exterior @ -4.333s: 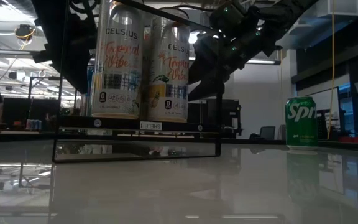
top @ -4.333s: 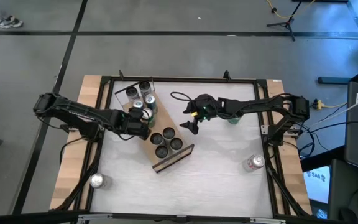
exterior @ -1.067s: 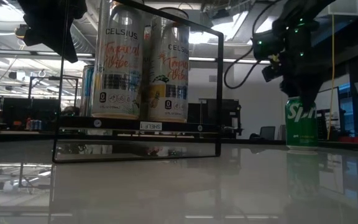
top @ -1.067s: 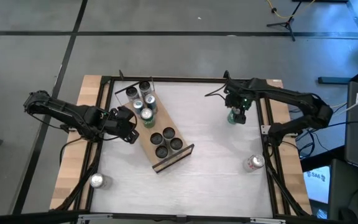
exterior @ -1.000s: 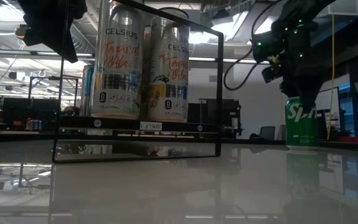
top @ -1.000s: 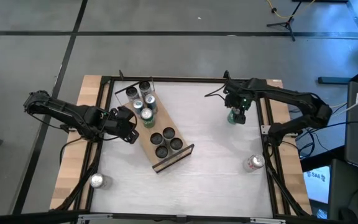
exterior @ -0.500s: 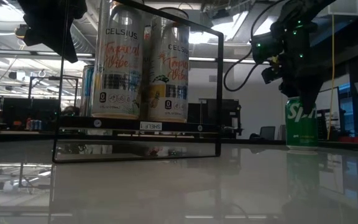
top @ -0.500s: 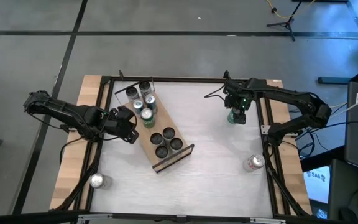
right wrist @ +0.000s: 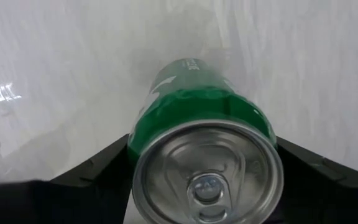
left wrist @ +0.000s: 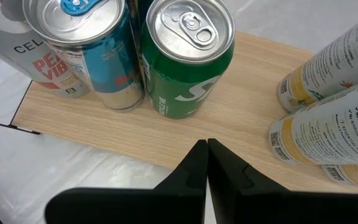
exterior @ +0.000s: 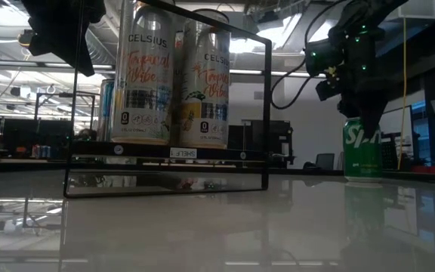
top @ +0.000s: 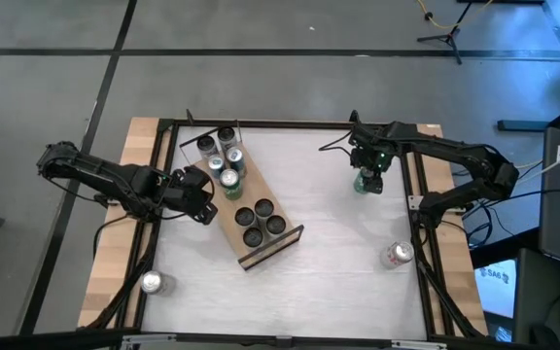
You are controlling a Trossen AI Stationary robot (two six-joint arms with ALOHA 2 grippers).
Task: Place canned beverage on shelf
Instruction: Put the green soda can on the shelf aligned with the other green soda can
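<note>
We see the right gripper [top: 367, 181] at about two o'clock on the table [top: 338, 262], its two fingers clamped on either side of a green soda can [right wrist: 204, 155] near the top rim. In the low view the green can [exterior: 362, 151] stands upright under the gripper [exterior: 365, 121]; its base still touches the table.

The shelf [top: 244, 209], a light-wood board with dark edges, lies slantwise from eleven o'clock toward the centre of the table. Several cans [top: 220, 156] stand at its far end and four dark round ones [top: 259, 221] at its near end.

The left gripper [top: 200, 197] waits at nine o'clock just beside the shelf, its fingers [left wrist: 205, 163] pressed together and holding nothing. Ahead of it on the board stand a second green can [left wrist: 188, 59] and a blue can [left wrist: 98, 53].

Two loose silver cans stand apart, one at seven o'clock [top: 151, 283] and one at four o'clock [top: 395, 255].
</note>
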